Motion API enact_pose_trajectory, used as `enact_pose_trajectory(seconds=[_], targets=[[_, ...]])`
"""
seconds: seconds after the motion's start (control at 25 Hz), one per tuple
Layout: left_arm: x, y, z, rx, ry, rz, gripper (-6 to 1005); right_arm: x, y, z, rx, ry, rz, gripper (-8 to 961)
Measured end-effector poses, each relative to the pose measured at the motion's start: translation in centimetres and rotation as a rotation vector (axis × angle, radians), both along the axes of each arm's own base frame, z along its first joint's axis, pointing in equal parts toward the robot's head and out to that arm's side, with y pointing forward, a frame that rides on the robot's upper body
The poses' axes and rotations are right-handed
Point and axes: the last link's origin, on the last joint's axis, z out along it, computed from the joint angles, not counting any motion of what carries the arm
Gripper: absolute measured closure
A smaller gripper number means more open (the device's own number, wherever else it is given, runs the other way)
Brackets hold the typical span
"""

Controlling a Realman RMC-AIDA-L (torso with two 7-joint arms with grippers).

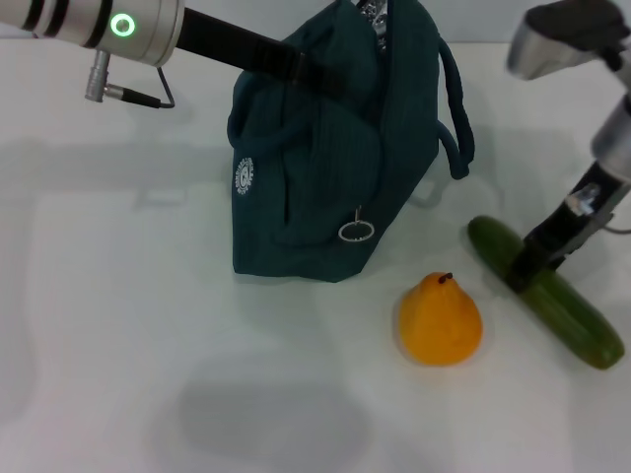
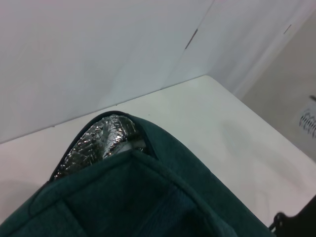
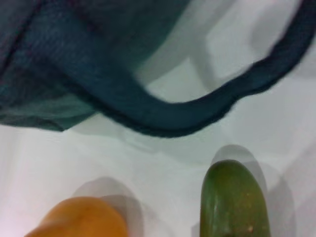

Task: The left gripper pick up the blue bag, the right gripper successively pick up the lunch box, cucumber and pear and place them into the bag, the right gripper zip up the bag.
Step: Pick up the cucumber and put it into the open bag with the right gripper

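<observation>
The blue bag [image 1: 330, 158] stands upright on the white table [image 1: 148, 345], toward the back and a little left of centre, its mouth open at the top with crinkled silver foil lining [image 2: 101, 140] showing inside. One strap handle [image 1: 455, 118] droops down its right side, and a metal ring zip pull [image 1: 356, 232] hangs against the front panel. On the bag's left face sits a small round white logo [image 1: 244, 175]; its lettering is too small to read.

The pear [image 1: 440, 319] rests on the table just in front of the bag's right corner, pointed top and dark stem toward the bag, apart from everything else. To its right the cucumber [image 1: 545, 293] lies slanted, its far end toward the bag's handle and its near end toward the table's right edge. Nothing lies between the pear and the cucumber.

The left gripper [image 1: 296, 65] reaches in from the upper left, its silver wrist with the green ring light [image 1: 122, 26] slanting down above the table, and its dark fingers run across the bag's upper left side, clamped on the fabric near the rim. From its wrist camera the bag's rim fills the foreground.

The right gripper [image 1: 527, 266] comes down steeply from the upper right, its arm bent at the elbow, and its black fingers meet the cucumber at about its middle. Whether they are closed on it cannot be told. From its wrist camera the cucumber's rounded end, the pear's shoulder and the bag's looping handle are all close.
</observation>
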Motion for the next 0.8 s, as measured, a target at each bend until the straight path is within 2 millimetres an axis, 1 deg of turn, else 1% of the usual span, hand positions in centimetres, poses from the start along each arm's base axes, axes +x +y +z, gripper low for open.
enact_pose_trajectory(seconds=[0.2,0.6,0.8], targets=[[0.0,0.0,0.0,0.0,0.0,0.001,959,1.4,0.0,2.1,0.068,0.05,-0.024,359],[0.0,0.0,0.0,-0.002,-0.003,0.011,959,4.7,-0.5,5.2,0.176,0.128,-0.075,364],[-0.3,-0.2,-0.2,-0.01,-0.006,0.023,959,5.9,-0.9,7.4,0.268,0.213,-0.068,367]])
